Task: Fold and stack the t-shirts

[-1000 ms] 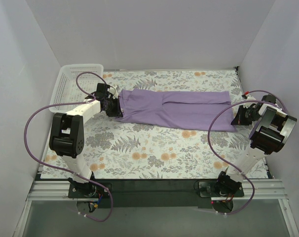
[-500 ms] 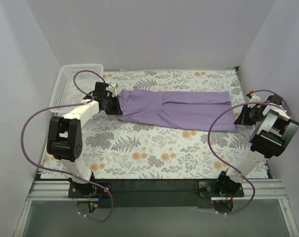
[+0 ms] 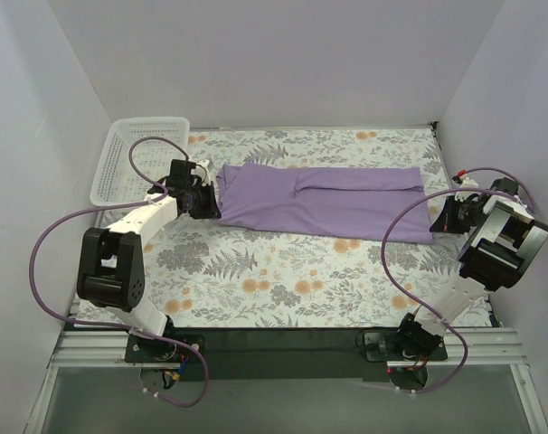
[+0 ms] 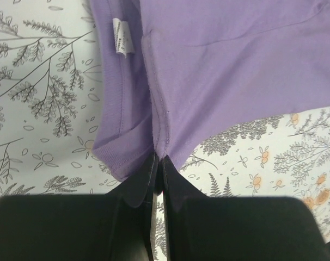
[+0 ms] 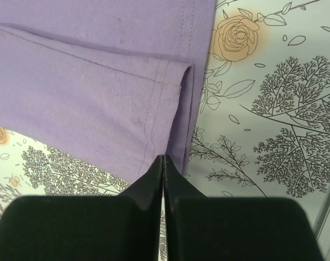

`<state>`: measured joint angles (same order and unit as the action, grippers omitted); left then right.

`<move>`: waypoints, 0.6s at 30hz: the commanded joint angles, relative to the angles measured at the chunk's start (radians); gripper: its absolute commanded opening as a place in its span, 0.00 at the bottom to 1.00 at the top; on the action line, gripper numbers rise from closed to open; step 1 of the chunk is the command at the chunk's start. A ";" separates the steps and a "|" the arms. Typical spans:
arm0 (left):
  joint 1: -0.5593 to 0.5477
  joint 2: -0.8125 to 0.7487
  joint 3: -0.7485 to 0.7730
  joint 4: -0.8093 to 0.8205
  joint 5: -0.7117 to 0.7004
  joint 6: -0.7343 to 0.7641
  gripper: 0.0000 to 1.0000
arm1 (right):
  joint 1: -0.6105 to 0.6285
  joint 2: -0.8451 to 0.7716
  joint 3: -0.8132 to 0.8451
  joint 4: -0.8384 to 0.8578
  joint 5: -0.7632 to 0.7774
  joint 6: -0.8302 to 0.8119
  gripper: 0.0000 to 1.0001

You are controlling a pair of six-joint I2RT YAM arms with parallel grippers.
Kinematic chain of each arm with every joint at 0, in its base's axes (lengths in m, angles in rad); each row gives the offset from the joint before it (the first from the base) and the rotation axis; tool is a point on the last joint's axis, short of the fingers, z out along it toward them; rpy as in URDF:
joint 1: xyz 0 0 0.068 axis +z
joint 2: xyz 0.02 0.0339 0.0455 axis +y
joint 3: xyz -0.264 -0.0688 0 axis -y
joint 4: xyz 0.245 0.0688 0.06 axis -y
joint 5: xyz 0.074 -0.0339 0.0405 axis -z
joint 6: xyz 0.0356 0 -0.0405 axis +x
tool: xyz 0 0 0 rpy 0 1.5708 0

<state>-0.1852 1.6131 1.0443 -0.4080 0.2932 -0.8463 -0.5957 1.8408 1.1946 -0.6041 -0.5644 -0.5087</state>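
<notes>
left gripper [image 4: 158, 159] clenched on shirt [image 4: 225, 70] at the neck end, right gripper [image 5: 163, 159] on the hem corner. both bites sit only at the fingertips, so tension could pull the fabric out.

There was one purple t-shirt [image 3: 319, 199], lying on one flowered table cover [image 3: 283, 280]. One white basket [image 3: 111, 167] stood beyond the t-shirt's left end. There were two grippers, one at each end of the t-shirt: the left gripper [image 3: 215, 202] and the right gripper [image 3: 434, 217]. Two purple cables [image 3: 383, 246] looped nearby, one on either side of the t-shirt. The t-shirt carried one small white label [image 4: 121, 37].
</notes>
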 commanded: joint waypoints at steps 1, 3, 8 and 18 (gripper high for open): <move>0.003 -0.070 -0.024 0.001 -0.065 -0.002 0.00 | -0.019 -0.020 -0.001 -0.005 -0.008 -0.011 0.01; 0.003 -0.068 -0.027 -0.003 -0.083 -0.004 0.00 | -0.023 -0.023 -0.001 -0.003 -0.006 -0.013 0.01; 0.003 -0.050 -0.024 -0.017 -0.111 -0.004 0.00 | -0.030 -0.028 -0.001 -0.002 -0.002 -0.024 0.01; 0.003 -0.073 -0.058 -0.028 -0.157 -0.005 0.00 | -0.055 -0.040 -0.003 -0.003 -0.003 -0.047 0.01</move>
<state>-0.1856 1.6028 1.0012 -0.4206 0.1749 -0.8543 -0.6193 1.8408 1.1946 -0.6044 -0.5640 -0.5442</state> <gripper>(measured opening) 0.022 0.020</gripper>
